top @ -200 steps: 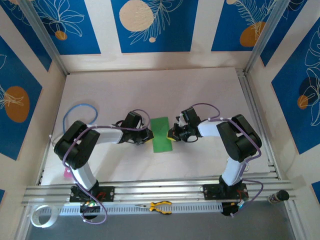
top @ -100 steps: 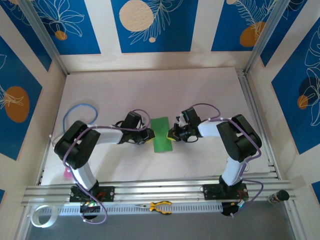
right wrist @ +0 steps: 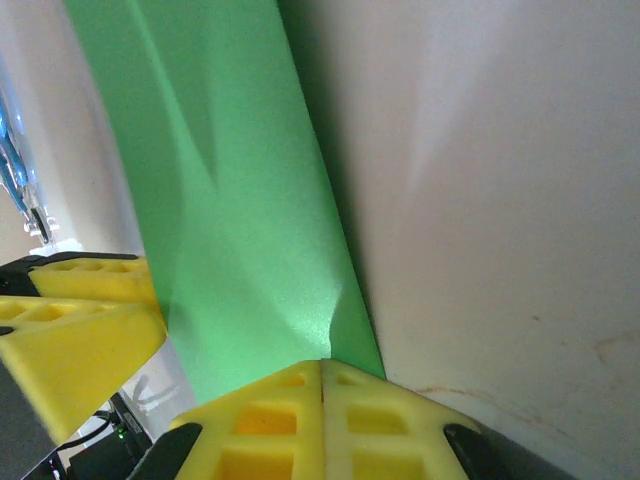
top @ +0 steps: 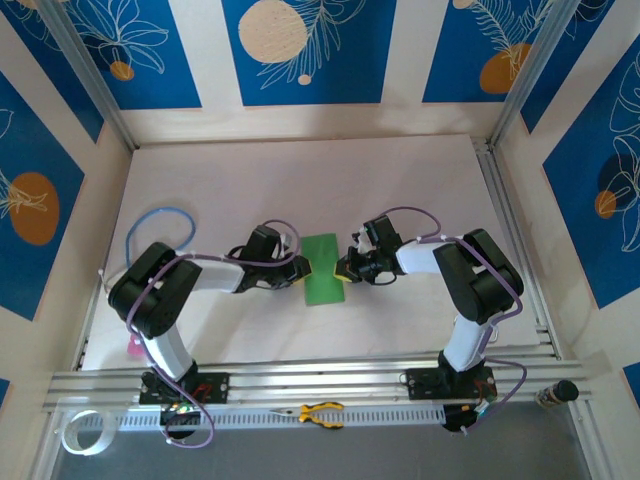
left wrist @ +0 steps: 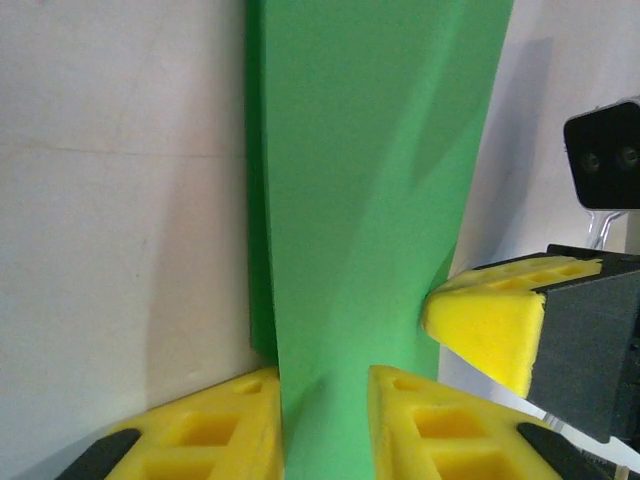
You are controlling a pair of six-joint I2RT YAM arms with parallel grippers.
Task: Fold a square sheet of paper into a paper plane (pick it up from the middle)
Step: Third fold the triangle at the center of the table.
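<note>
At table [top: 400,180] centre | arms [top: 205,272] bent inward | right gripper [top: 344,270] pinches green sheet [top: 322,268]

The sheet of paper [top: 322,268] is plain bright green on a white table [top: 300,180], and the left gripper [left wrist: 325,378] and right gripper [right wrist: 322,372] have yellow fingers with black parts. The walls [top: 350,50] carry blue panels with white leaf outlines and cream or orange discs. At the near edge lie yellow-handled pliers [top: 320,413], and at the left are a blue cable [top: 160,209] and a pink object [top: 133,347].

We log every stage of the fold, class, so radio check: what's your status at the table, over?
Left gripper open, jaws astride the green paper. Right gripper shut on its edge. Pliers lie well clear of it.
</note>
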